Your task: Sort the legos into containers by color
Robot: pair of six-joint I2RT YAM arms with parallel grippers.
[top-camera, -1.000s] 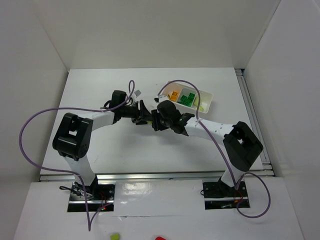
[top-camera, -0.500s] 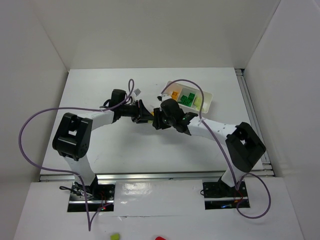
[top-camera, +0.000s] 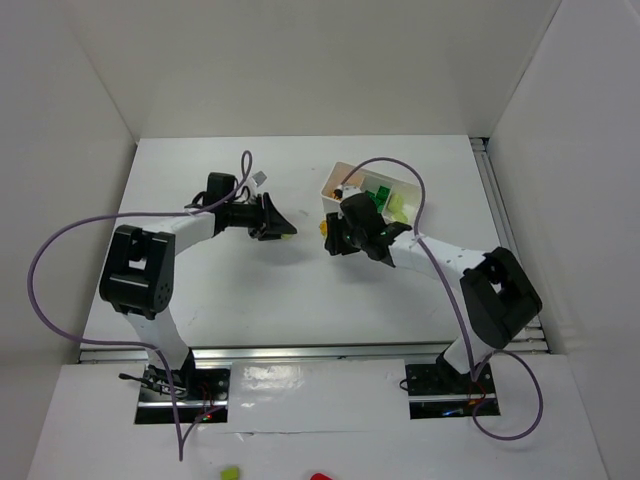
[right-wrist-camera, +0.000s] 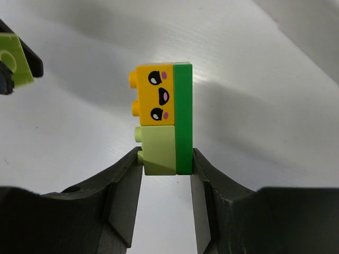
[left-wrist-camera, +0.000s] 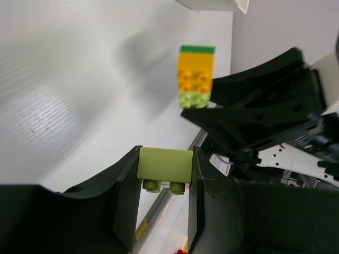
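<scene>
Right gripper (right-wrist-camera: 167, 156) is pinching the three-brick stack (right-wrist-camera: 161, 119) at its lower end, with the long axis running out past the fingertips. Left gripper (left-wrist-camera: 165, 159) is pinching a pale green brick (left-wrist-camera: 165, 166). The tray (top-camera: 338, 180) is lying just beside my right gripper and well apart from my left.
</scene>
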